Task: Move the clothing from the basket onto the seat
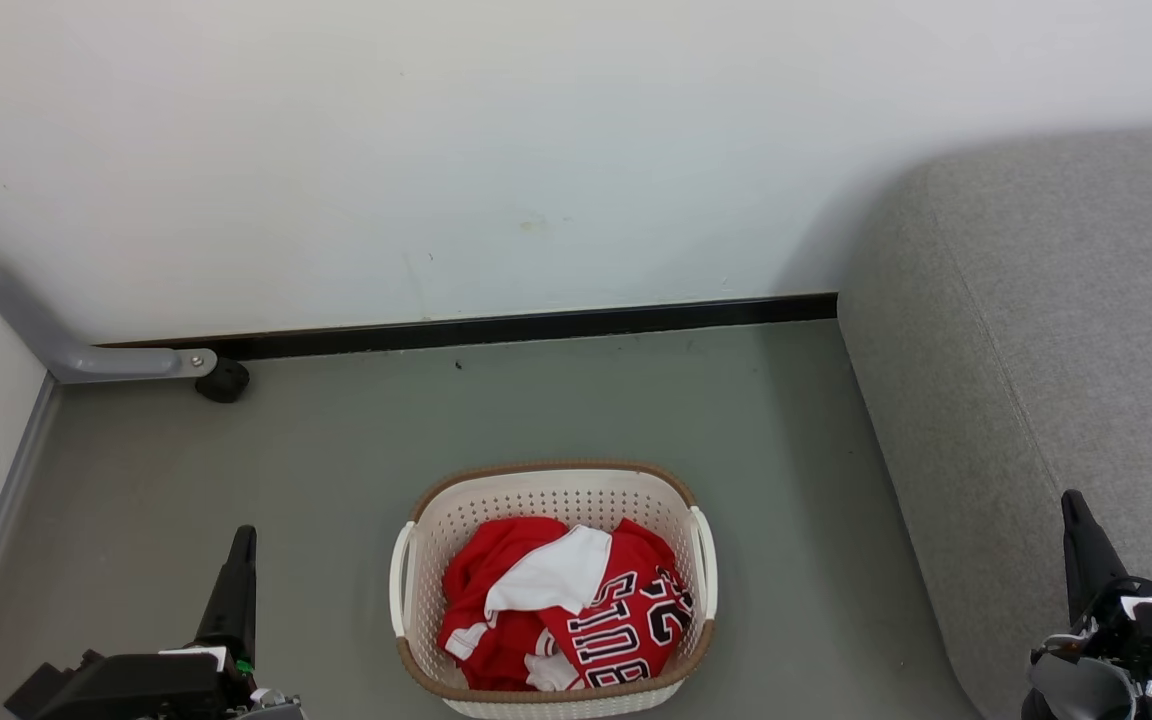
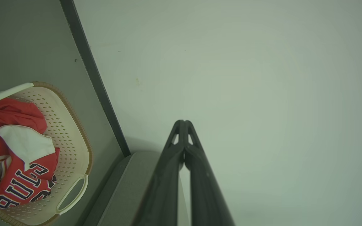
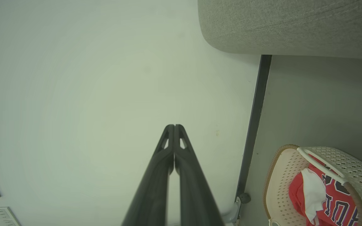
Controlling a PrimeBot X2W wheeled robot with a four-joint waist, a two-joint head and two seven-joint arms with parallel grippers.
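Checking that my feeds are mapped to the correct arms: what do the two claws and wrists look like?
Left claw: long, dark, tapering fingers with small triangular cut-outs near the tips, on a black housing bearing a white strip and a green dot. Right claw: the same dark fingers, a black body with a white patch, and a pale grey wrist casing behind.

The place reads as a home-style living space, or a plain room furnished like one. Just outside the right gripper stands a large light-grey upholstered seat. Between that gripper and the left gripper, a little ahead of them, a perforated laundry basket of red sports clothing sits on a smooth grey floor. Ahead of both grippers runs a bare white wall with a black skirting strip. Beyond the left gripper, a grey bracket sits in the corner.
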